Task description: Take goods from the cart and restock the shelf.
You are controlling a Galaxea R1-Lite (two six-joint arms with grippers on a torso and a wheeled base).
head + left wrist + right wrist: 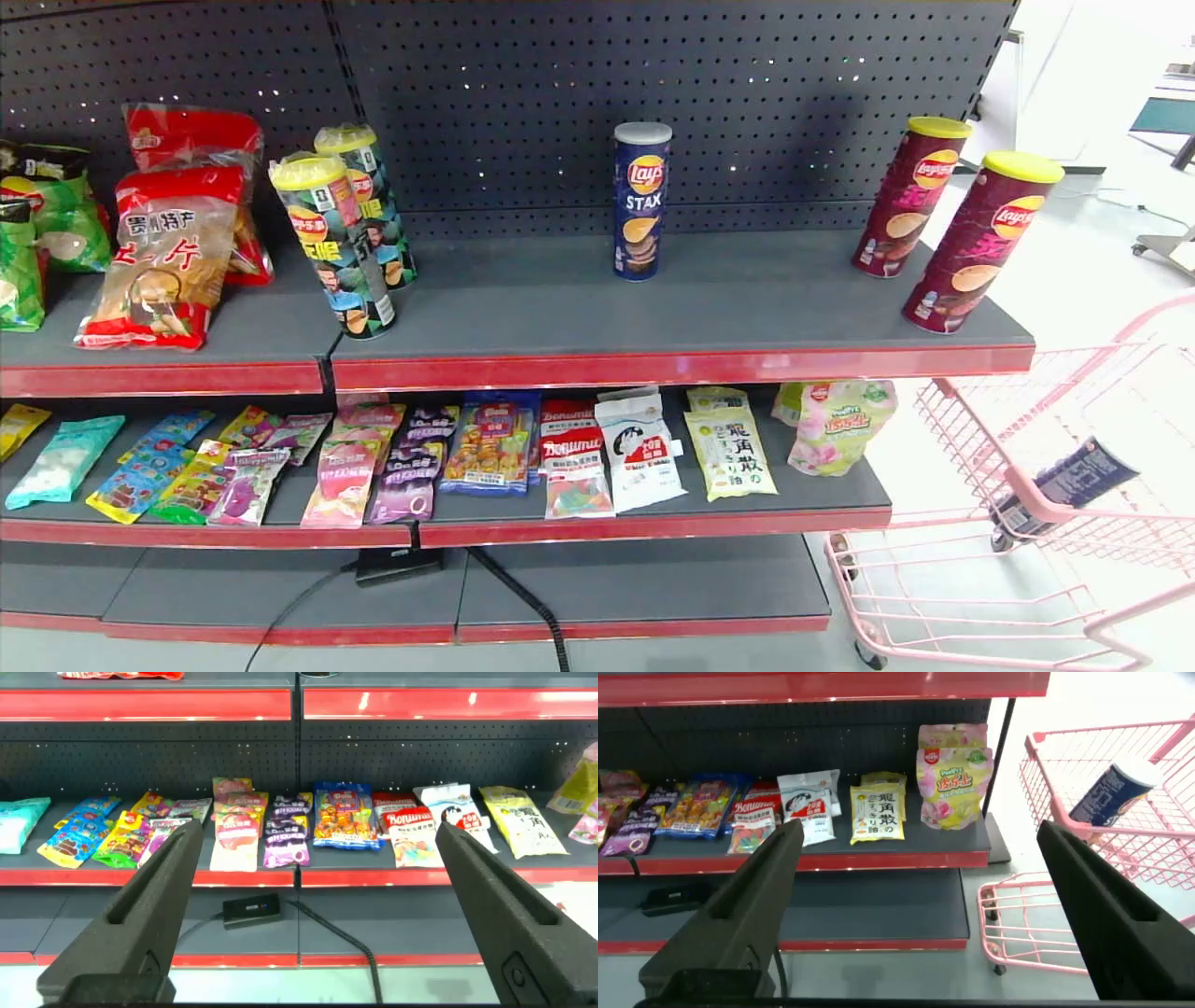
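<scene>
Nearest, the left gripper [318,831] and right gripper [920,826] hung spread wide and empty, short of the pink cart [966,439]. Inside the cart lay a dark blue chip can [1064,485], tilted against the wire. It looked light, stiff and smooth, likely to roll, so a grip across mid-barrel seemed best. Beyond the cart, the shelf [747,299] had open space between its standing cans.
</scene>
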